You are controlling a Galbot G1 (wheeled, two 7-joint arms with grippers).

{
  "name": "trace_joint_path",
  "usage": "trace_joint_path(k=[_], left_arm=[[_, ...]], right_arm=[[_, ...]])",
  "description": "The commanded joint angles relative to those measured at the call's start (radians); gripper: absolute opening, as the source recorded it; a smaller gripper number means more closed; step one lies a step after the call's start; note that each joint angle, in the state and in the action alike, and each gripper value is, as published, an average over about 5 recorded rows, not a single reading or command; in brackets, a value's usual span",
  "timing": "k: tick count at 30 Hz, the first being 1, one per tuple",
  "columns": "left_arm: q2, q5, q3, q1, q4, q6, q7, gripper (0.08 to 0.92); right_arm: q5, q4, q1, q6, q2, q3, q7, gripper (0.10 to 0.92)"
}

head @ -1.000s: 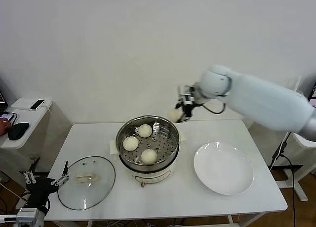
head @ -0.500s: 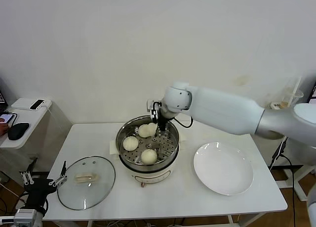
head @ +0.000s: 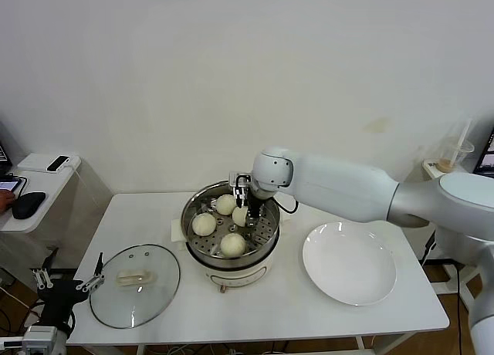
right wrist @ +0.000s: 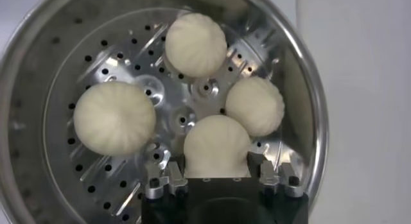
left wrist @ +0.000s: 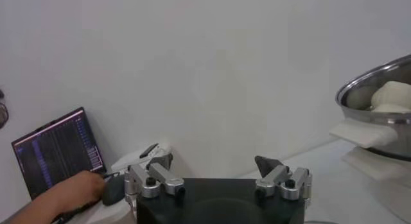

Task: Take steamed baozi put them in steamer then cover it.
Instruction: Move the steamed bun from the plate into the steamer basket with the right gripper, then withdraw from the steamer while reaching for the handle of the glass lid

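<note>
4 buns sit in the steamer, the last one clamped in the right gripper; release and lid remain. Left gripper parked, jaws apart.

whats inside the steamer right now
Four baozi sit on the steamer's perforated floor, one between the right gripper's fingers. Floor beneath the buns is hidden.

White rectangular table on thin legs. On it, centre rear: round stainless-steel steamer on white cooker base. Near left corner: round clear glass lid with cream handle, lying flat. Right of the steamer, apart from it: round flat white plate.
</note>
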Motion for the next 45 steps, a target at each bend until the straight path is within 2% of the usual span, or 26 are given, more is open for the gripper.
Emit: trace_joint_path(k=[1,6,11,14,19,23,26,31,34,37,45], left_arm=[[0.000,0.001,0.001,-0.001,0.002,0.001,0.000,0.823],[0.000,0.001,0.002,-0.003,0.001,0.002,0.001,0.823],[0.003,0.001,0.003,-0.005,0.000,0.003,0.001,0.823],[0.005,0.000,0.004,-0.009,0.001,0.004,0.002,0.823],[0.006,-0.002,0.007,-0.017,0.005,0.005,0.002,0.823],[0.005,-0.002,0.014,-0.025,0.010,0.003,0.004,0.823],[0.002,-0.003,0.020,-0.034,0.014,0.003,0.004,0.823],[0.001,-0.007,0.037,-0.047,0.019,0.004,0.004,0.823],[0.000,-0.029,0.048,-0.051,0.023,0.008,0.004,0.823],[-0.003,-0.044,0.062,-0.051,0.030,0.011,0.003,0.823],[-0.003,0.042,0.098,-0.060,0.067,0.009,0.004,0.823]], right_arm=[[-0.005,0.003,-0.011,-0.010,0.002,0.000,0.007,0.602],[-0.019,0.031,0.003,-0.007,-0.029,0.018,0.003,0.633],[-0.010,0.102,0.034,-0.011,-0.097,0.045,0.004,0.765],[-0.007,0.161,0.049,-0.010,-0.157,0.070,0.012,0.812],[-0.009,0.273,0.012,0.013,-0.275,0.158,0.077,0.822],[-0.005,0.382,-0.092,0.045,-0.371,0.278,0.195,0.823],[0.038,0.457,-0.223,0.093,-0.440,0.385,0.343,0.823],[0.049,0.544,-0.557,0.283,-0.529,0.659,0.593,0.823],[-0.043,0.564,-0.814,0.389,-0.519,0.898,0.660,0.823],[-0.168,0.578,-1.085,0.480,-0.447,1.166,0.691,0.823],[-0.353,0.642,-1.590,0.761,-0.179,1.713,0.646,0.823]])
